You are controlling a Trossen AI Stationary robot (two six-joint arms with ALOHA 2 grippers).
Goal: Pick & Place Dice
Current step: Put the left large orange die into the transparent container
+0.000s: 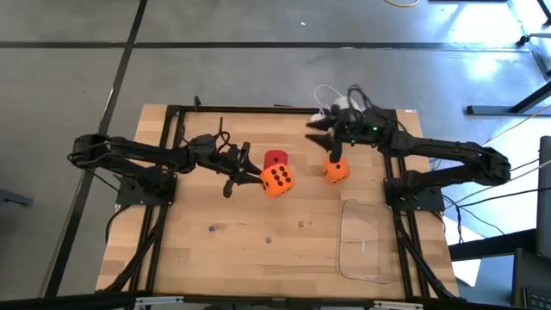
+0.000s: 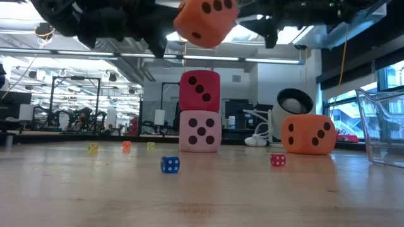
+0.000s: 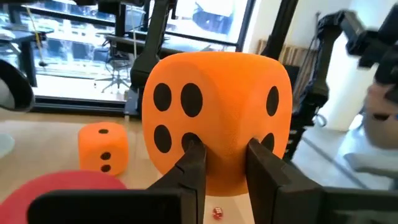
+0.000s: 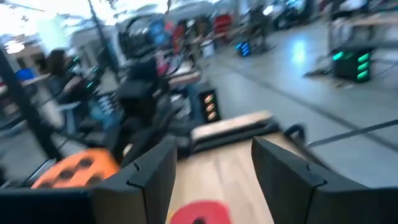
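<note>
An orange die [image 1: 277,179] hangs in the air with my left gripper [image 1: 251,176] shut on it; in the low view this orange die [image 2: 205,22] is above a stack. The stack is a red die [image 2: 200,90] resting on a pale pink die [image 2: 200,131] on the table. A second orange die [image 1: 336,170] sits on the table to the right. My right gripper [image 1: 318,131] stands open above the far part of the table, with nothing between its fingers [image 4: 155,171]. My left gripper pinches the orange die between its two fingers at the die's near rounded edge [image 3: 222,149], low on the die as the wrist view shows it. The fingers [image 3: 194,155] come level from the table's left. The die is lifted clear, above the red die.
Several tiny dice lie on the wood, among them a blue one [image 2: 170,164] and a red one [image 2: 278,160]. A clear plastic container [image 1: 366,241] stands near the right edge. A white desk lamp [image 2: 293,104] and white cable sit at the far edge.
</note>
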